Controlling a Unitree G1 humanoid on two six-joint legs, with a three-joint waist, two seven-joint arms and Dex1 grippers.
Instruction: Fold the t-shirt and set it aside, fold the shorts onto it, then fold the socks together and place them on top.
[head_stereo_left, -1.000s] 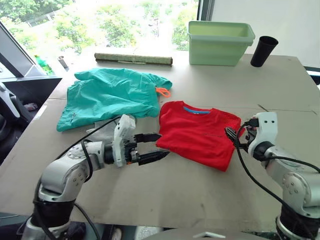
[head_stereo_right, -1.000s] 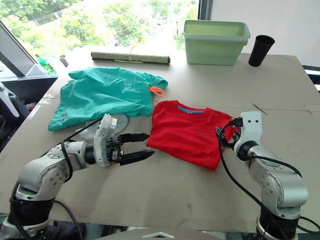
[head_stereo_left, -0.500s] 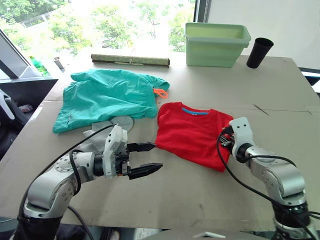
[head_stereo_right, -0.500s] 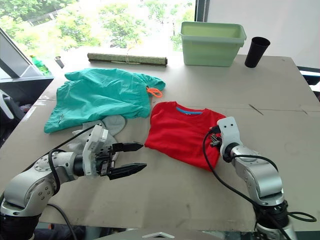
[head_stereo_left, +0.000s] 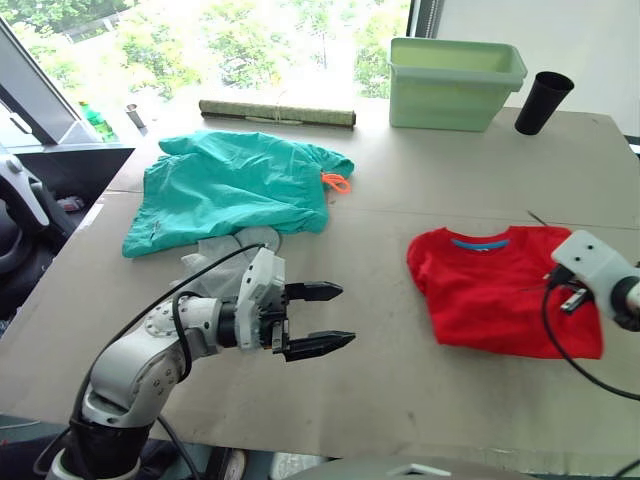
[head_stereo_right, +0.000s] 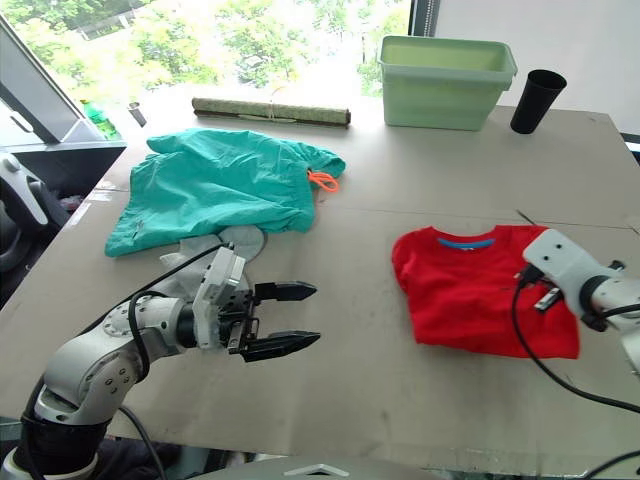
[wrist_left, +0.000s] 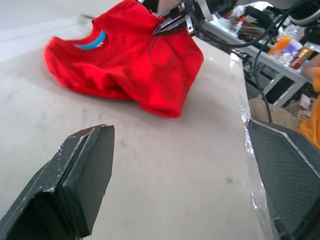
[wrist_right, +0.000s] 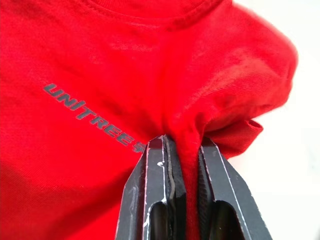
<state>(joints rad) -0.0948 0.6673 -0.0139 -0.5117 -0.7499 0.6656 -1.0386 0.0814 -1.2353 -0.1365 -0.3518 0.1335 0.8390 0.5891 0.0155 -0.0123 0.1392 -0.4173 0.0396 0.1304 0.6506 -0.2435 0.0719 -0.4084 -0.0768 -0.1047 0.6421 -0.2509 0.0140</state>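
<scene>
Folded t-shirt (head_stereo_left: 500, 290) lies on the right side of the tabletop (head_stereo_left: 430, 180), collar toward the far edge. Right pincer (wrist_right: 182, 165) is clamped on a bunch of red cloth at the shirt's right edge, so the shirt sits directly left of that pincer and can be let go where it lies.

Shorts (head_stereo_left: 235, 190) lie spread on the far left, long axis running left-right, orange drawstring (head_stereo_left: 338, 182) at their right end. Socks (head_stereo_left: 225, 262) are partly tucked under the shorts' near edge, just far of the left arm.

Left pincer (head_stereo_left: 318, 318) hovers over bare tabletop at centre-left, fingers spread wide and holding nothing, pointing right toward the shirt. Shorts lie far and left of it, so the left arm is clearly nearer to them; the right one is well apart. Judgement: shorts fold comes next, reach goes back-left.
</scene>
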